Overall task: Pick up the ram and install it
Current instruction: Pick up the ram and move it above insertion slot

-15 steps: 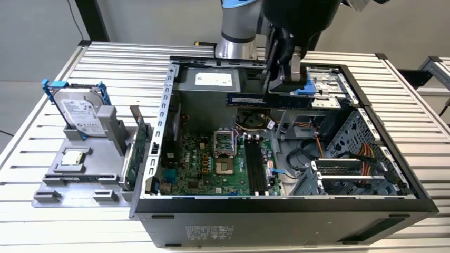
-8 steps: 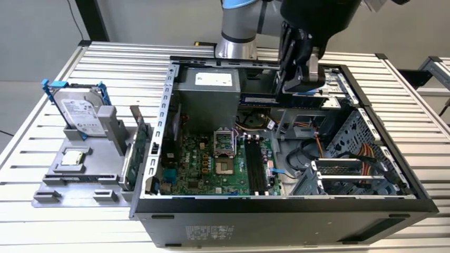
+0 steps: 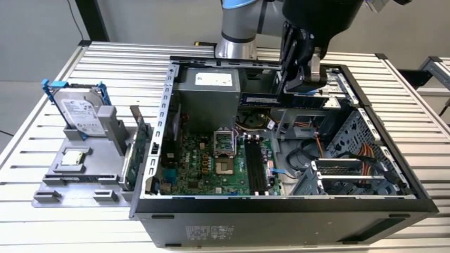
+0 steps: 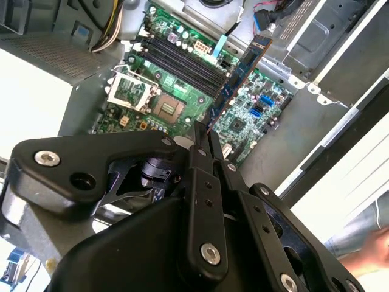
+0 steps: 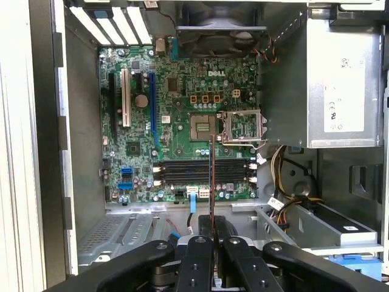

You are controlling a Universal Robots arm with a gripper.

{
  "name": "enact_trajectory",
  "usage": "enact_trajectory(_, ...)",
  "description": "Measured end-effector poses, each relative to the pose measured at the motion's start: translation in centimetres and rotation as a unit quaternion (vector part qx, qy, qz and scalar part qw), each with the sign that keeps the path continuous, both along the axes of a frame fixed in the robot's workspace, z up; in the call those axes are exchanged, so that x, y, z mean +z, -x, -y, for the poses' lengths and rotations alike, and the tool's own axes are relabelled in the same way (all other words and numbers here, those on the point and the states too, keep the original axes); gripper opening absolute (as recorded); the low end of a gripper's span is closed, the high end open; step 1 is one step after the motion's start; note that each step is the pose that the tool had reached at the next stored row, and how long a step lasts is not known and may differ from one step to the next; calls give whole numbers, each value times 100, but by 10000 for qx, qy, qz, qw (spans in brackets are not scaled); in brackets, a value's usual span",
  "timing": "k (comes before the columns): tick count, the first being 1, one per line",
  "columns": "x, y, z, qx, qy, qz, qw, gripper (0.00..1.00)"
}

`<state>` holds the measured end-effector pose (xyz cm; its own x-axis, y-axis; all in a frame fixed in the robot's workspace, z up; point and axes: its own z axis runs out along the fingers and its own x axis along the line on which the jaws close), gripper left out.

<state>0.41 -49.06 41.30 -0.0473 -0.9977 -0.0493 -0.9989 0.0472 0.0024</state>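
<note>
My gripper [image 3: 301,94] hangs over the back of the open computer case [image 3: 281,204], shut on the ram [image 3: 280,100], a long thin blue stick held level above the motherboard [image 3: 204,168]. In the second wrist view the ram [image 4: 240,70] reaches out from the shut fingers [image 4: 208,159] across the board. In the first wrist view the ram [image 5: 211,176] appears edge-on, crossing above the black memory slots [image 5: 203,172]. Those slots [image 3: 254,169] lie empty beside the processor socket [image 3: 223,153], lower and nearer the case front than the ram.
A grey fixture [image 3: 77,176] at the exterior view's left holds a hard drive [image 3: 79,113], a processor chip [image 3: 72,158] and an upright green card [image 3: 139,142]. Inside the case sit the power supply [image 3: 207,92], orange cables [image 3: 365,155] and a drive cage [image 3: 351,179]. A hand [image 4: 364,255] shows blurred.
</note>
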Motion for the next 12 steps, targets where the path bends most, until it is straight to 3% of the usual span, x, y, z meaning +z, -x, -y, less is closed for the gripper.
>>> enact_trajectory(9, 0, -1, 0, -5, 0, 0, 10000, 0)
enact_trajectory(12, 0, -1, 0, -110, 0, 0, 9999, 0)
